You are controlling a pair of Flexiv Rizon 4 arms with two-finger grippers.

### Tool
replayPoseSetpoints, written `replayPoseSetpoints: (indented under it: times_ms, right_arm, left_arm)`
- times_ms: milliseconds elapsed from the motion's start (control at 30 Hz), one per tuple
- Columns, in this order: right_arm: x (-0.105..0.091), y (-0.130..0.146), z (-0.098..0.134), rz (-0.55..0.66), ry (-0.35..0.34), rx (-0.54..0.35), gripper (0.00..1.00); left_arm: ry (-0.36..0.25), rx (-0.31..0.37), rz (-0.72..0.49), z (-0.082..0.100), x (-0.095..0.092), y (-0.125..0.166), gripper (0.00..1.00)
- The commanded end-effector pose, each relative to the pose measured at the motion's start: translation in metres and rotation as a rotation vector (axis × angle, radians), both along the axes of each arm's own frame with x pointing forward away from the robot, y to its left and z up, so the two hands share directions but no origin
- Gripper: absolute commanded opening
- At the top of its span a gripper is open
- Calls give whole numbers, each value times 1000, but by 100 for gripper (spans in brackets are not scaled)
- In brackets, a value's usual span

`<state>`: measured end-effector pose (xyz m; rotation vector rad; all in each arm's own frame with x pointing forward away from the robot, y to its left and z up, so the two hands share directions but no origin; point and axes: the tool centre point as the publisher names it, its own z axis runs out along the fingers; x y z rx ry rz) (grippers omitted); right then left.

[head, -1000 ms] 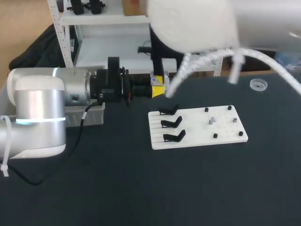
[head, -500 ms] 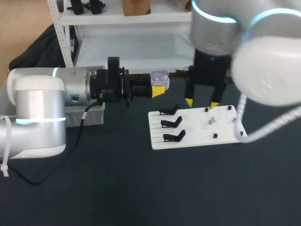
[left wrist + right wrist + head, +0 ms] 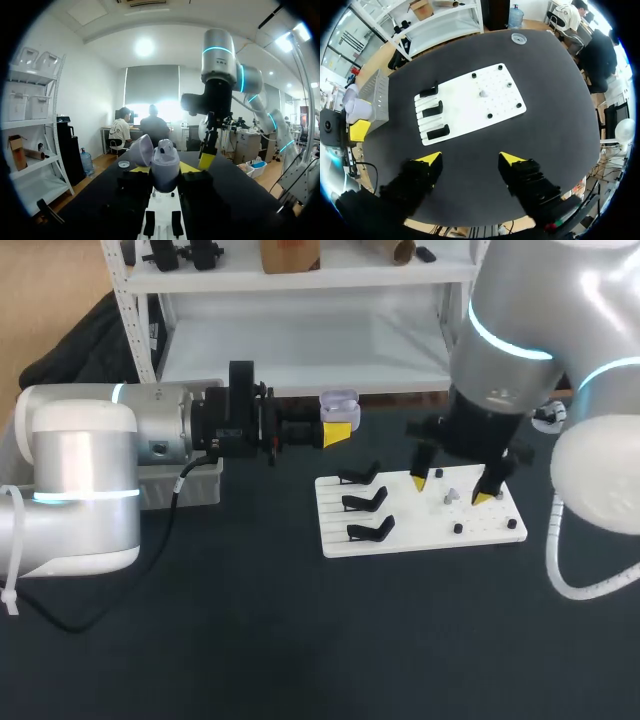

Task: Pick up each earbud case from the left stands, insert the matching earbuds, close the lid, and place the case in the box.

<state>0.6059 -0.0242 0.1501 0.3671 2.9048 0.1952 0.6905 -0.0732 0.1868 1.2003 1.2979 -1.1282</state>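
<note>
We are holding the earbud case (image 3: 165, 169) in our left pincer (image 3: 338, 427). Both yellow tips are pressing on it, one from each side. The case is light purple and its lid (image 3: 141, 150) is standing open. We are keeping it up in the air, above the black bench (image 3: 250, 640) and near the back end of the white board (image 3: 420, 525).

Our right pincer (image 3: 450, 488) is hanging over the right part of the white board. Its two fingers are pointing down and are spread wide, with nothing between them. A small grey earbud (image 3: 450, 497) is sitting on the board right under that pincer, between the two yellow tips. The tips are not touching the board.

Three black stands (image 3: 365, 502) are lying in a row on the left part of the board. Little black pegs (image 3: 489, 116) are sticking up on the right part, around the earbud.

The box (image 3: 376, 97) is sitting on the bench to the left of the board, behind our left arm. A small clear round dish (image 3: 518, 37) is lying at the far edge of the bench, well apart from the board.
</note>
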Motion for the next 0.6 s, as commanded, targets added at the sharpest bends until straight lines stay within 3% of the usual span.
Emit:
replayPoseSetpoints:
  times_ms: [33, 467, 600]
  right_arm:
    - [5, 7, -2, -4, 6, -14, 100]
    - [5, 7, -2, -4, 6, -14, 100]
    - [23, -6, -25, 20, -109, 40, 100]
  left_arm:
    - [-1, -2, 2, 0, 0, 0, 0]
    - [-1, -2, 2, 0, 0, 0, 0]
    - [-1, -2, 2, 0, 0, 0, 0]
